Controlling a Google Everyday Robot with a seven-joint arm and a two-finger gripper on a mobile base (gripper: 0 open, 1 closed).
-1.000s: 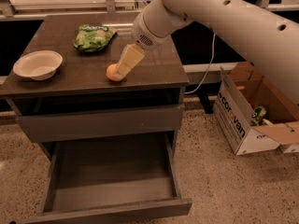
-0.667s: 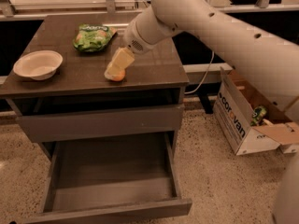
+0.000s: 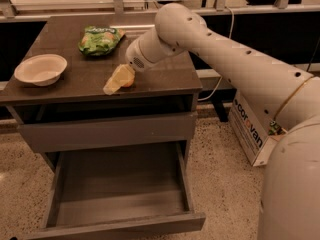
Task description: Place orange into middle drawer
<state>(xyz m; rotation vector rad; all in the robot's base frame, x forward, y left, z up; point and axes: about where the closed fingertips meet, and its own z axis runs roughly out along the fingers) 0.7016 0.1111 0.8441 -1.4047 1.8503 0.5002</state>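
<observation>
Gripper sits over the orange near the tabletop's front edge, mid-width; clamped or not, can't tell. Loose hold and that round fruit could roll off the front edge, missing the open middle drawer.

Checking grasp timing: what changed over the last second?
The gripper slid left and toward the table's front edge, coming over the orange, which now only peeks out beside it. Whether it has been taken hold of can't be told. The orange itself hasn't visibly shifted. The white bowl, green snack bag and open middle drawer are unchanged.
</observation>
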